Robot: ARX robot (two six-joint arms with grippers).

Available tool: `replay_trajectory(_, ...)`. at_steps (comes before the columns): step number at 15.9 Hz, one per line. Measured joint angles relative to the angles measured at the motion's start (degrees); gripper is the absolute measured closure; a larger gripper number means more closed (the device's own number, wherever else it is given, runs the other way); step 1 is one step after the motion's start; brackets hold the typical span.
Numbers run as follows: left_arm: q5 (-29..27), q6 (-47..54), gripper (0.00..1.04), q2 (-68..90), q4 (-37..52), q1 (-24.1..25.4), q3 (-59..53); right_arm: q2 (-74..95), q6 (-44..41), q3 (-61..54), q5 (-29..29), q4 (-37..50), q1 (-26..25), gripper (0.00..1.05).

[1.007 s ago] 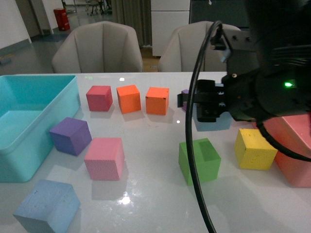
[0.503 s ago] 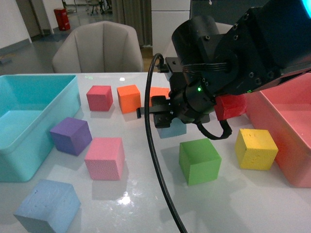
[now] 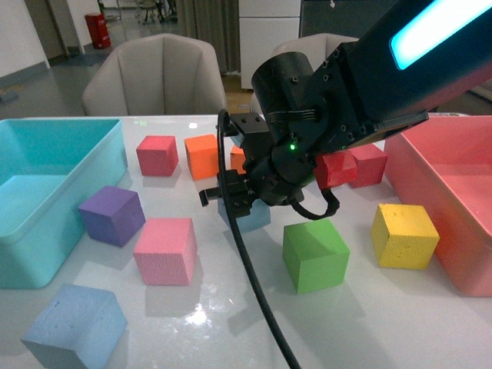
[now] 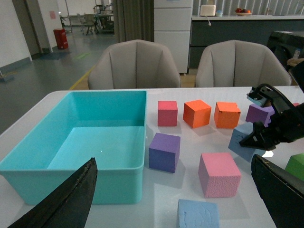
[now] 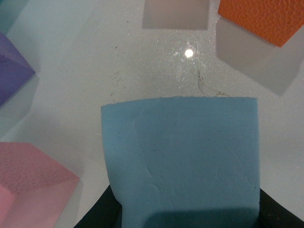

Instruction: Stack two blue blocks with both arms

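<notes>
My right gripper is shut on one pale blue block and holds it just above the white table, left of the green cube. In the right wrist view this block fills the space between the black fingers. It also shows in the left wrist view. The second blue block lies on the table at the near left corner, apart from the held one. In the left wrist view it lies below and between the wide-open fingers of my left gripper, which is empty and out of the front view.
A turquoise bin stands at the left and a pink bin at the right. Purple, pink, green, yellow, red and orange cubes lie scattered. The right arm's black cable hangs over the table's middle.
My right arm has swung leftward across the table with the blue block in it, from beside the pink bin to left of the green cube. The near-left blue block has not moved.
</notes>
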Motion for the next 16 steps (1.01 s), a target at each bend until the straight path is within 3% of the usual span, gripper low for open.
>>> replay_trajectory(5,0.0,0.0,0.07,0.0,0.0,0.0,0.0,5.3,-1.8,7.7,0.5,-5.0,-0.7,0.61)
replay_trajectory(10,0.0,0.0,0.07,0.0,0.0,0.0,0.0,5.5,-2.4,7.7,0.9,-5.2,-0.7,0.04)
replay_trajectory(16,0.0,0.0,0.07,0.0,0.0,0.0,0.0,-6.5,-2.9,-3.7,2.7,1.0,-3.3,0.06)
